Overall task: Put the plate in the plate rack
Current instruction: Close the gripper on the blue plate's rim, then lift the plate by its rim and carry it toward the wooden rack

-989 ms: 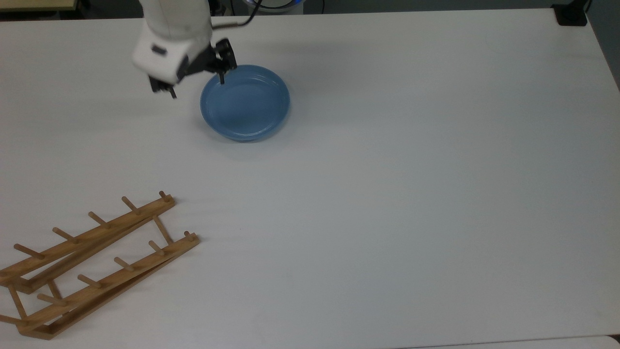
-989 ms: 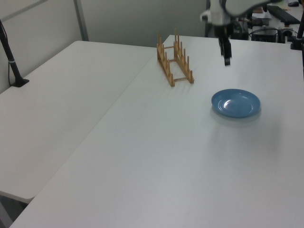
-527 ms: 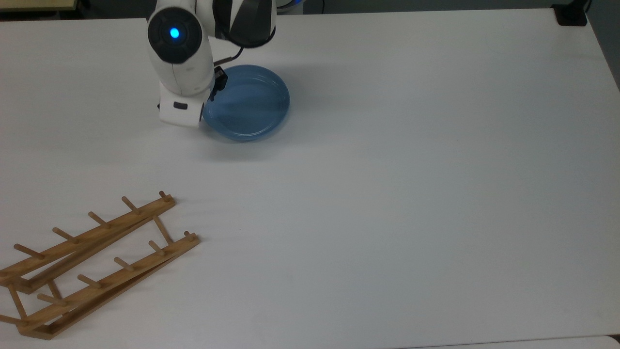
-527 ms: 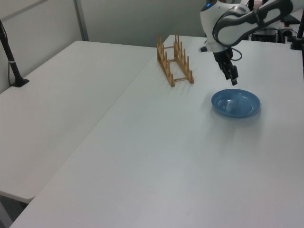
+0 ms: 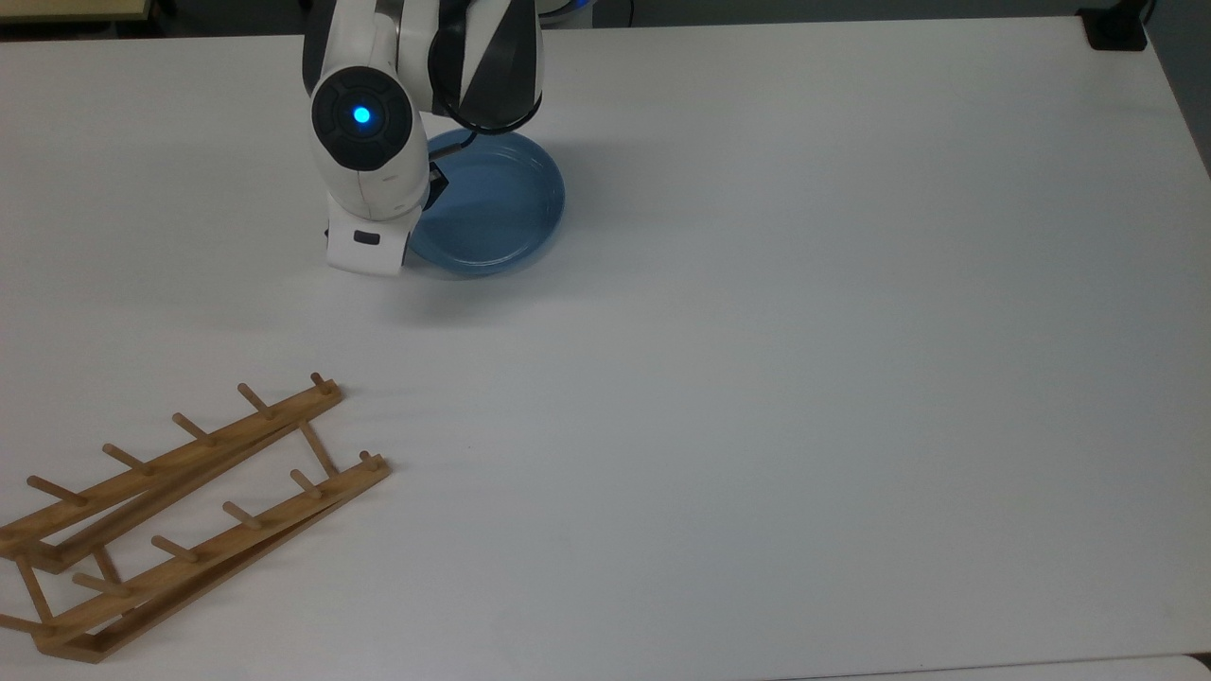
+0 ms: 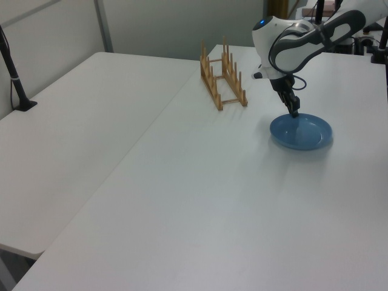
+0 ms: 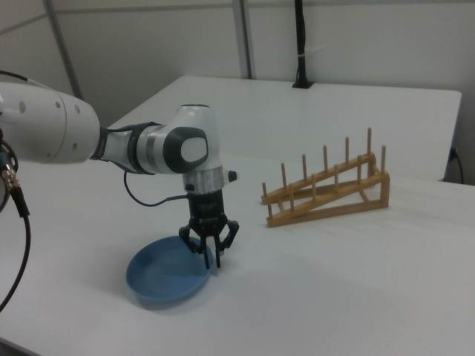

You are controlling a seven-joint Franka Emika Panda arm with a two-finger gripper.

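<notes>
The light-blue plate (image 5: 497, 203) (image 6: 303, 132) (image 7: 165, 279) lies flat on the white table. My gripper (image 7: 213, 261) (image 6: 295, 112) points down at a slant at the plate's rim, on the right view's right. Its fingers are open, one inside the rim and one (image 7: 221, 264) outside it. In the top view the arm's wrist covers the plate's left part. The wooden plate rack (image 5: 189, 515) (image 6: 223, 76) (image 7: 326, 191) stands well apart from the plate, at the top view's lower left, with nothing between its pegs.
The white table (image 5: 757, 378) spreads wide on the top view's right. A second table (image 6: 79, 121) adjoins it in the left view, with a black post (image 6: 15, 73) clamped to it. A black mount (image 5: 1116, 28) sits at the top view's far right corner.
The arm has swung over and come down: the gripper dropped from above the table to the plate's rim. Plate and rack have stayed put.
</notes>
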